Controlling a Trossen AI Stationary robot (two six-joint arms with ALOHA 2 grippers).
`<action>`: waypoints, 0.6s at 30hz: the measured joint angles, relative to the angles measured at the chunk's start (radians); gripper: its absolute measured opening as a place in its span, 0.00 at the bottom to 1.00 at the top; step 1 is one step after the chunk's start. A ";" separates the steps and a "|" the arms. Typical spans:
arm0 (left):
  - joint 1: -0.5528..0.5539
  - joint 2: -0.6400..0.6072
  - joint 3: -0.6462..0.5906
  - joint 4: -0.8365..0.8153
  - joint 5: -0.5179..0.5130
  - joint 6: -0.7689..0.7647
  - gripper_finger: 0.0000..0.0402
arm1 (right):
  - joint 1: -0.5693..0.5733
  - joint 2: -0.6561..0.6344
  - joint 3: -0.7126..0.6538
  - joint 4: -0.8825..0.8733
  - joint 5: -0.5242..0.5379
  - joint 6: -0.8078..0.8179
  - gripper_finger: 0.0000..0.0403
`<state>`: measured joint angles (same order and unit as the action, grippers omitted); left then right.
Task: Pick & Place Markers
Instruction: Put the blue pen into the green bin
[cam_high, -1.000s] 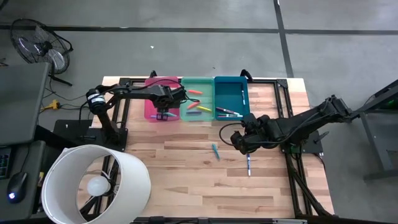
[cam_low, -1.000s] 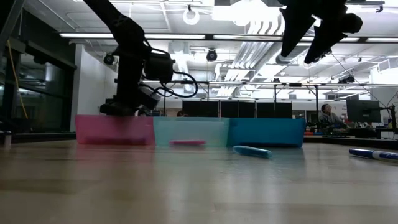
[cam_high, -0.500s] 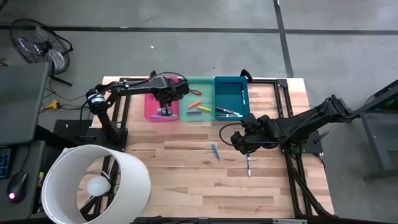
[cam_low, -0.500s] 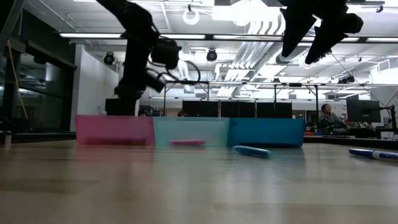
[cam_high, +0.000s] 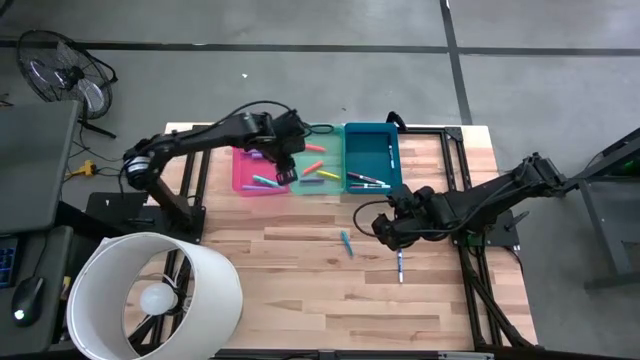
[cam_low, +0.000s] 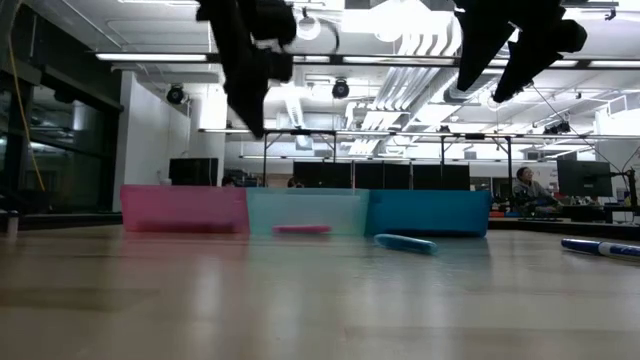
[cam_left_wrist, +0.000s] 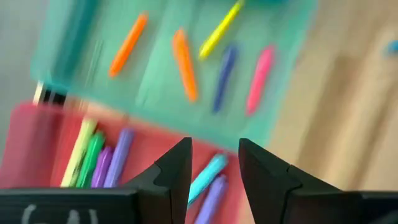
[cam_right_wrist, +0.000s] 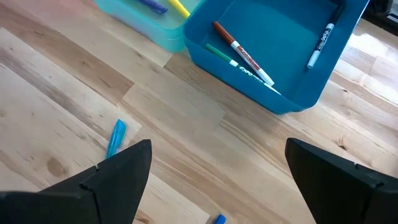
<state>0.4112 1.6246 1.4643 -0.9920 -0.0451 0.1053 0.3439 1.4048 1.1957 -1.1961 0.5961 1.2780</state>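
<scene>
With most markers already in the bins, the right gripper hung wide open and empty between two strays, while the left gripper, narrowly parted, seemingly empty, hung well clear above the bins' walls.

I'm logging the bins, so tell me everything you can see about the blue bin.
The blue bin is a rectangular teal-blue tray that looks plastic, with low walls and an open top. It stands upright at the table's far edge, last in the row, against the green bin. Inside lie a few markers, one apart by a wall. No claw touches it.
</scene>
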 joint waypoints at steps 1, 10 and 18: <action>-0.013 -0.022 0.000 0.014 0.009 -0.006 0.32 | 0.000 0.000 0.000 -0.002 0.000 0.000 0.89; -0.161 -0.215 -0.061 0.244 0.079 -0.033 0.32 | 0.000 0.000 0.000 -0.002 0.021 0.003 0.89; -0.235 -0.374 -0.245 0.457 0.136 -0.158 0.32 | 0.000 0.000 0.000 0.008 0.018 0.004 0.89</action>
<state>0.1763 1.2505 1.2197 -0.5354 0.0910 -0.0526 0.3435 1.4048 1.1957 -1.1885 0.6136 1.2823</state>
